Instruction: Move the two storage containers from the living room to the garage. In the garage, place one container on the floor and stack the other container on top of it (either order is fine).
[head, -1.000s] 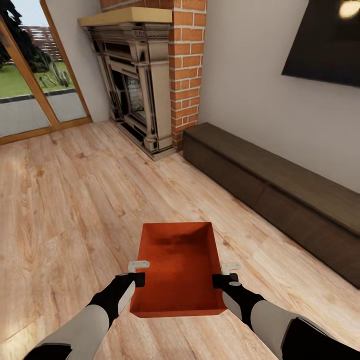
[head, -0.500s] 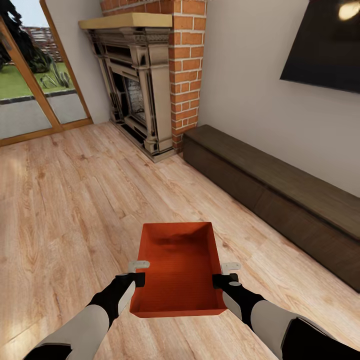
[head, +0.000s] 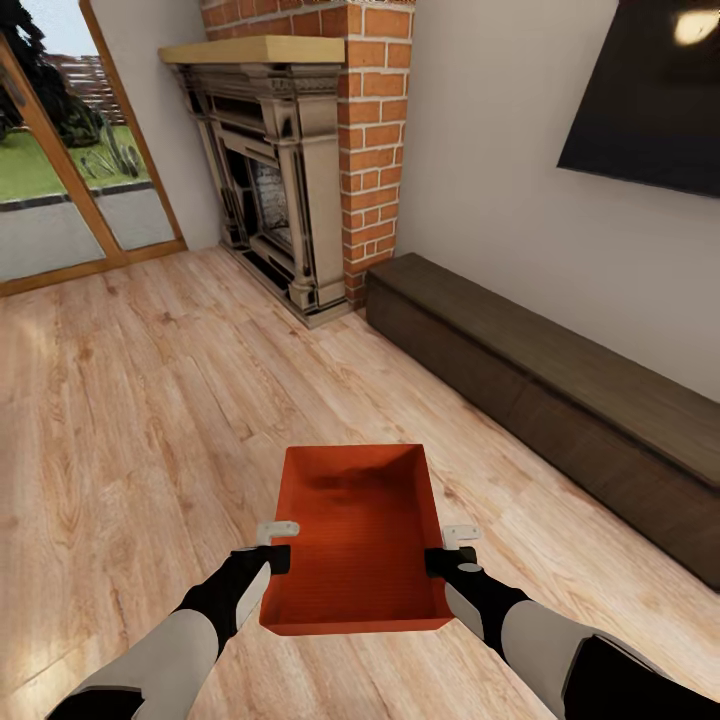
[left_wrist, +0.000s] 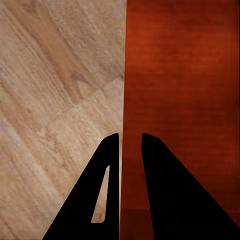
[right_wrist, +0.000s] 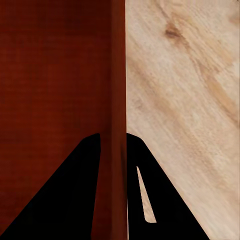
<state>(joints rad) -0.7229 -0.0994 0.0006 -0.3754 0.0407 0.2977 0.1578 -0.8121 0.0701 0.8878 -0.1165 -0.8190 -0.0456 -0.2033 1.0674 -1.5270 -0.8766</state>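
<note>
An orange bin (head: 355, 545) hangs over the living room's wood floor (head: 120, 420), its side walls pinched by the left gripper (head: 272, 545) and right gripper (head: 447, 548). Early stage, I judge: the garage trip and the stacking are not yet done.

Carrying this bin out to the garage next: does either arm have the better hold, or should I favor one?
Neither. The left gripper and right gripper each clamp an opposite side wall of the bin, level with each other. Keep both on.

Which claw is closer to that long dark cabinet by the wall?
Right. The right claw grips the bin's cabinet-side wall; the left claw grips the far wall from the cabinet.
</note>
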